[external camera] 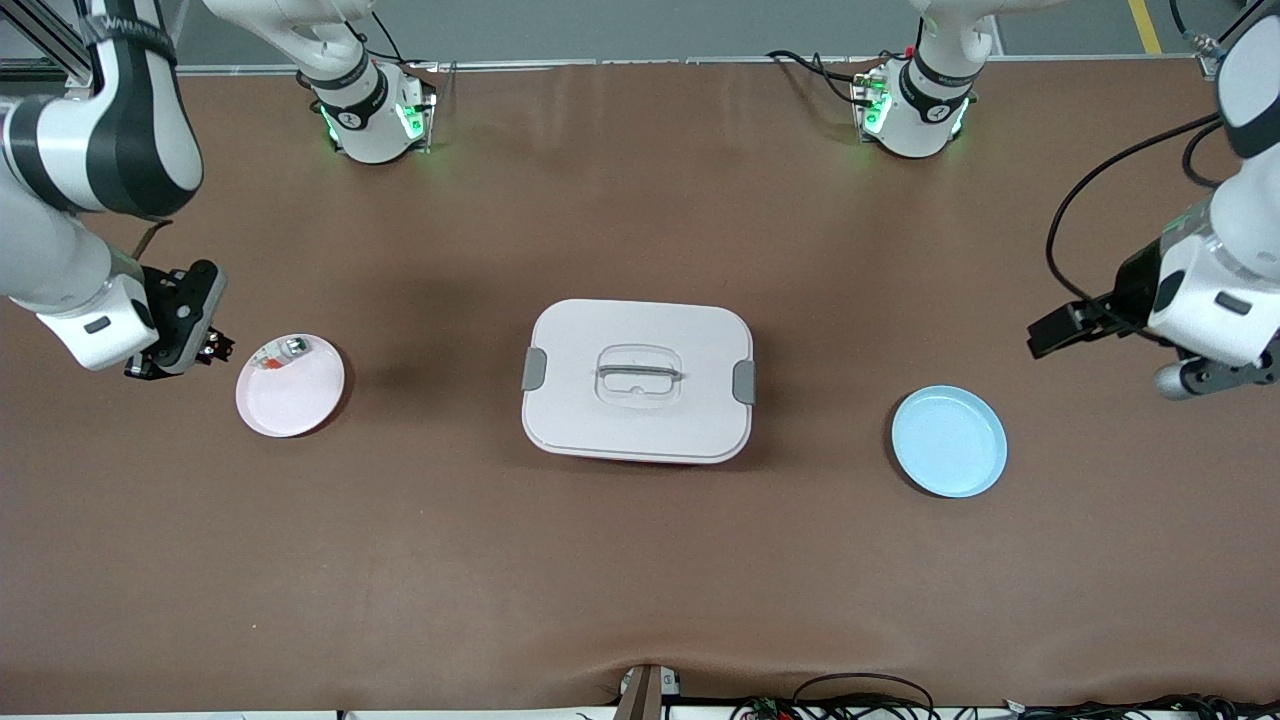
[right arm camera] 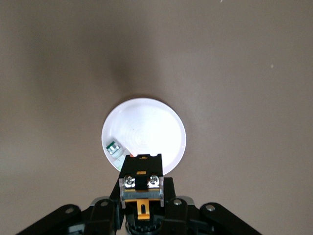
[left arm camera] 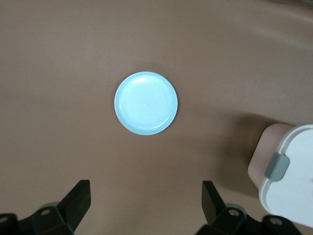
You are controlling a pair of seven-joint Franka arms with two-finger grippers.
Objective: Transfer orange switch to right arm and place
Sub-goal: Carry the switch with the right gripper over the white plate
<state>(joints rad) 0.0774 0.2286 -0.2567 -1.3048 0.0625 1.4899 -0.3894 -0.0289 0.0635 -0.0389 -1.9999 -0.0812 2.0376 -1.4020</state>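
Round pale-blue plate (external camera: pixel 949 441) bare, nearest the front camera; tiny black block with orange patch, the orange switch (right arm camera: pixel 142 172), pinched in right gripper (external camera: pixel 205 347) just beside round pink plate (external camera: pixel 290 386)

Could drop onto whitish piece with green and red bits (external camera: pixel 283 349) or off the rim; left gripper (left arm camera: pixel 146 196) spread, moving; switch barely discernible from front

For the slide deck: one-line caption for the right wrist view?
Right gripper holds the small black orange-patched switch above the round pale pink plate.
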